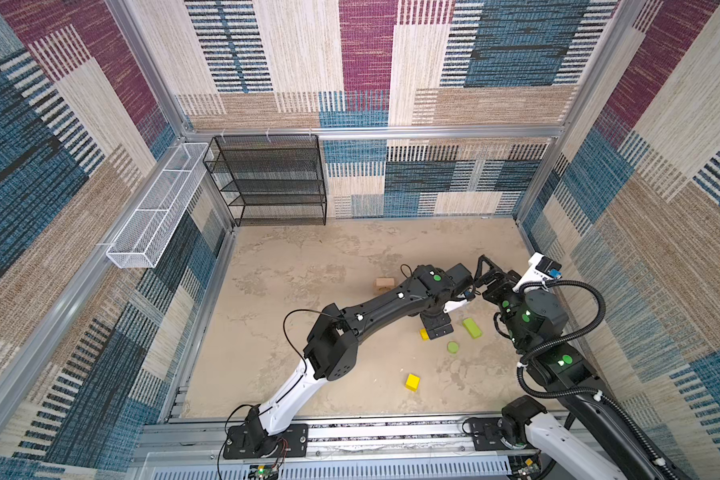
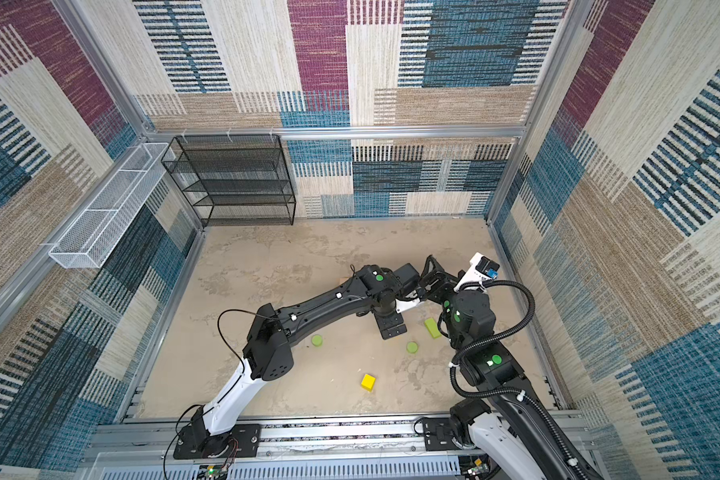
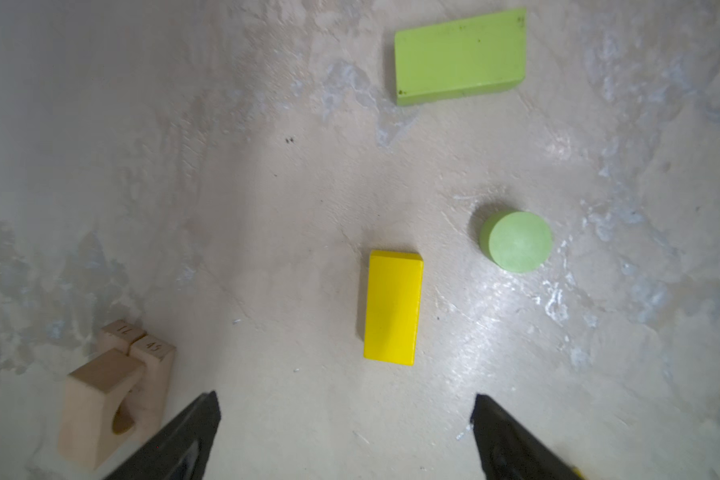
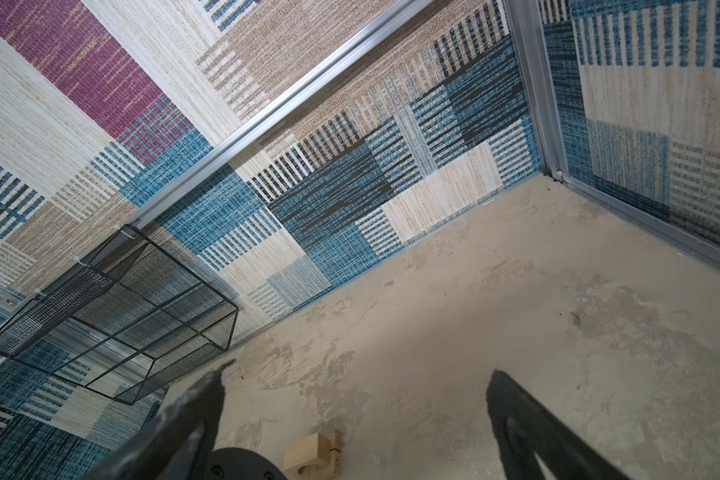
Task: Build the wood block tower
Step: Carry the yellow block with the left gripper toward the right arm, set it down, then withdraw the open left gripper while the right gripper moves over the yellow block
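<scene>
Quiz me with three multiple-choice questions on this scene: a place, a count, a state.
1. Where is the yellow cube? A) on the mesh shelf B) on the table, alone C) atop the tan blocks
2. How many lime green discs lie out? A) one B) two C) four
3. The left pincer is: A) open, empty B) shut on the yellow bar C) shut on a disc
Answers: B, it sits on bare table apart from others; B, a top view shows both; A, its fingertips stand apart with nothing between.
</scene>
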